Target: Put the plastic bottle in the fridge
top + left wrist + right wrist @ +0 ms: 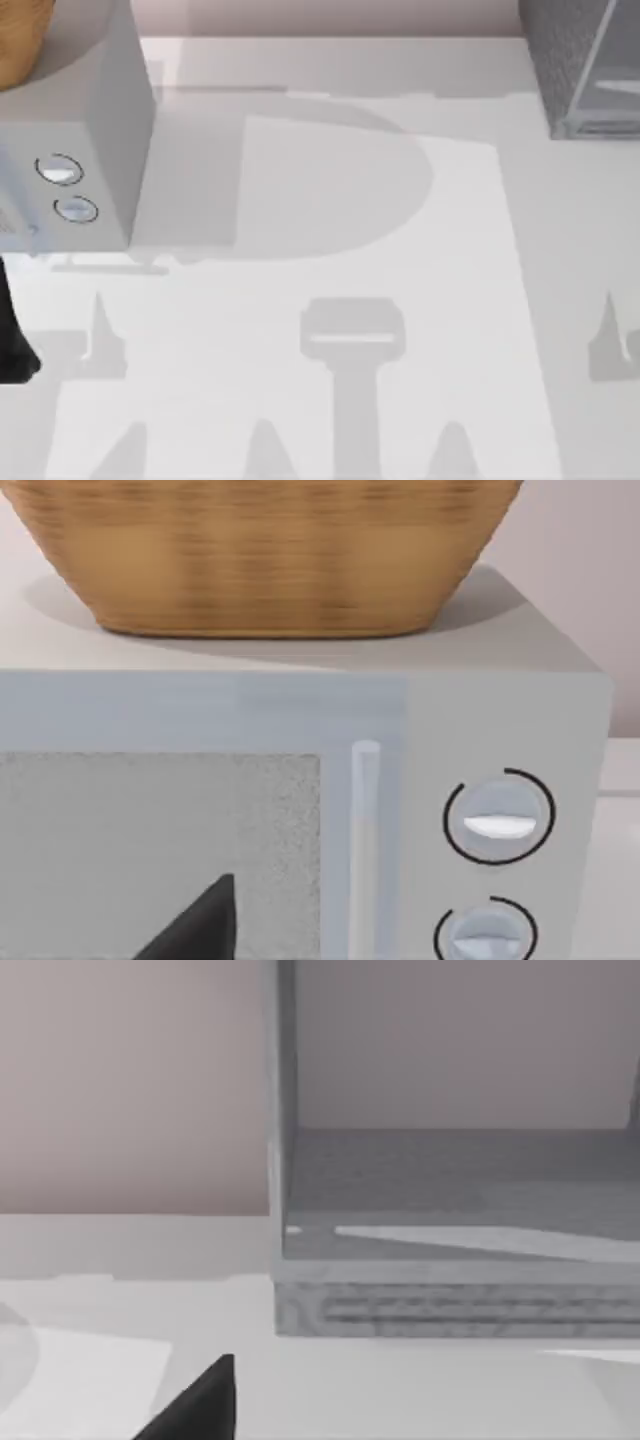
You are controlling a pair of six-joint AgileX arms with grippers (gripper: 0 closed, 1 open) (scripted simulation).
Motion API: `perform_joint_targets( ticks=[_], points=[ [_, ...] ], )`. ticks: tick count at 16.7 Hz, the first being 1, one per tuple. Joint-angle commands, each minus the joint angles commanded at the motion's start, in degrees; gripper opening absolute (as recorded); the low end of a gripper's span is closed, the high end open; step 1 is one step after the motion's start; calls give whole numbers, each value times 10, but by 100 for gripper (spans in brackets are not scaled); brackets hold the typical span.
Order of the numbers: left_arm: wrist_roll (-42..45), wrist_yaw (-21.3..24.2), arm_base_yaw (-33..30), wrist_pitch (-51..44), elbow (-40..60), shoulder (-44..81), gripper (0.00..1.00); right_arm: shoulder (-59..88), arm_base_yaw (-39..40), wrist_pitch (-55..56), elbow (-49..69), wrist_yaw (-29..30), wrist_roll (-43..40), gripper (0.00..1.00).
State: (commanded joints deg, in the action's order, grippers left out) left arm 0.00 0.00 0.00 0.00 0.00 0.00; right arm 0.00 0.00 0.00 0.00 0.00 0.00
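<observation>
Top view, read from the 9 o'clock side across to 3 o'clock. At the 8 o'clock edge of the white table point(330, 200) lies a black shape point(15, 340); what part it is cannot be told. At 10 o'clock stands a pale grey box point(100, 130) with two round knobs point(60, 170) on its front, one above the other. A woven basket point(20, 40) rests on its top at the 11 o'clock corner. The fridge point(570, 60), dark grey and speckled with a light grey frame, stands at 2 o'clock, well apart from the box.

Left wrist view: the left gripper point(200, 925) shows as a black wedge before the front of the pale grey box point(300, 710), whose knobs point(498, 817) lie beside a vertical handle bar point(365, 850); the basket point(270, 560) sits above. Whether this gripper is spread or closed cannot be told.

Right wrist view: the right gripper point(200, 1405), a like black wedge, faces the fridge point(450, 1310) standing on the table point(120, 1250); its state likewise cannot be told.
</observation>
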Motion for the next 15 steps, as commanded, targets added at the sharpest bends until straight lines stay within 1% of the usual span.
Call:
perform_joint_targets(
  ticks=[3, 5, 7, 9, 11, 15],
  points=[
    [0, 0, 0, 0, 0, 0, 100, 1, 2, 0, 0, -1, -1, 100],
    [0, 0, 0, 0, 0, 0, 100, 10, 26, -6, 5, -9, -15, 100],
    [0, 0, 0, 0, 0, 0, 100, 28, 74, -18, 15, -24, -42, 100],
    [0, 0, 0, 0, 0, 0, 100, 55, 142, -36, 28, -45, -81, 100],
    [0, 0, 0, 0, 0, 0, 100, 92, 229, -60, 44, -70, -132, 100],
    [0, 0, 0, 0, 0, 0, 100, 188, 449, -123, 84, -132, -264, 100]
  ],
)
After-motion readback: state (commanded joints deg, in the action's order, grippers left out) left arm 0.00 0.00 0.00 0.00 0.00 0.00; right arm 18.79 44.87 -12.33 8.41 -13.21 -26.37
